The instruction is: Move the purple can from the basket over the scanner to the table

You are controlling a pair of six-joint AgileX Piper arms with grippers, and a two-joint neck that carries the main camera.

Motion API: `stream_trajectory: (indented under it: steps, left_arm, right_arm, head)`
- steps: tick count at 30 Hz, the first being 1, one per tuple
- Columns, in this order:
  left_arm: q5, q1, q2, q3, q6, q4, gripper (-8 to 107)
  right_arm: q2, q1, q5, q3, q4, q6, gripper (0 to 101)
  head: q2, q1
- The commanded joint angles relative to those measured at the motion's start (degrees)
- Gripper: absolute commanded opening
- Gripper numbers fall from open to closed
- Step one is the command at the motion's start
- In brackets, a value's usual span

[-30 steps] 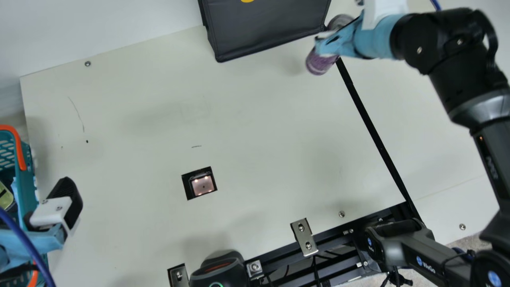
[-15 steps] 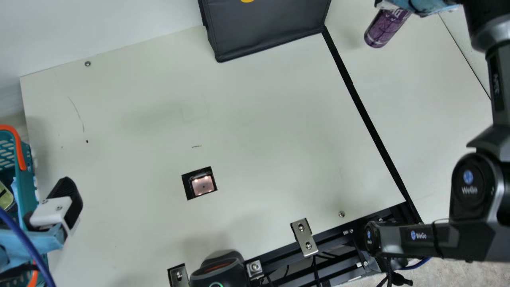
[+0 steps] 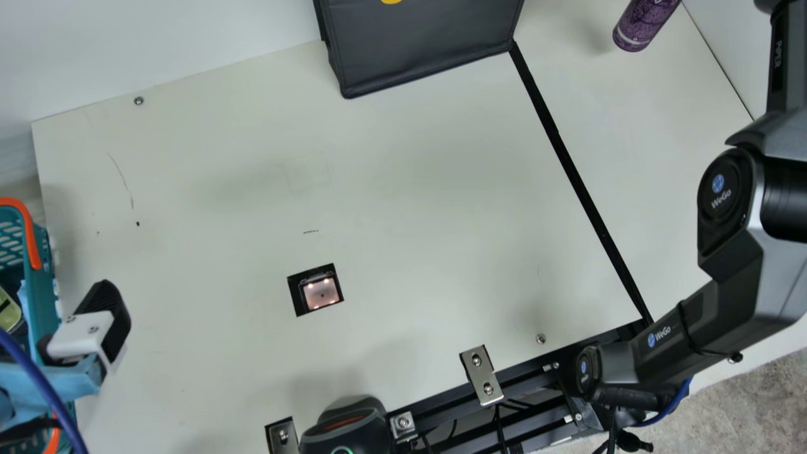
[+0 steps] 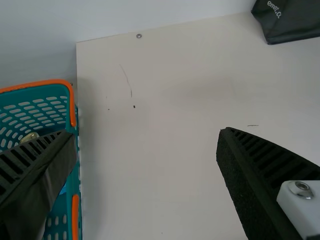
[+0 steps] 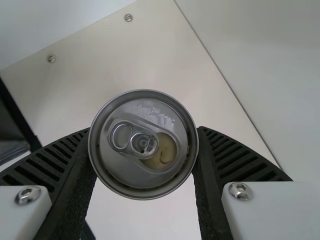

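I seem to be in a robotics lab, set up like a shop checkout. A lit scanner (image 3: 321,293) sits in my cream tabletop (image 3: 410,189), with a basket (image 3: 41,252) at one side and a dark bag (image 3: 422,47) too. My jointed arm (image 3: 782,252), open metal frame (image 3: 435,405) and screwed-on bracket (image 3: 481,376) suggest the lab.

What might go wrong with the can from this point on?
A drop: the purple metal can sits between the two black ribbed fingers of the right tool. If its base is clear of the cream table when they open, it might fall and topple.

A knock: the dark fabric bag is nearby, so pulling away toward it could perhaps bump it.
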Motion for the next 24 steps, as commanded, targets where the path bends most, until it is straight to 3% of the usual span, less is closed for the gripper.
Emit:
stream_trajectory:
  steps: [1,11,24]
  left_arm:
    - [0.0,0.0,0.0,0.0,0.0,0.0,90]
    - [0.0,0.0,0.0,0.0,0.0,0.0,90]
    - [0.0,0.0,0.0,0.0,0.0,0.0,90]
  right_arm:
    - [1.6,-0.5,0.1,-1.4,0.2,-0.3,0]
    - [5.4,-2.6,-0.1,-2.4,0.7,-1.4,0]
    - [6.3,-3.3,-1.0,-0.9,0.9,-1.8,0]
  head:
    - [-0.1,-1.7]
    - [-0.1,-1.7]
    - [-0.1,-1.7]
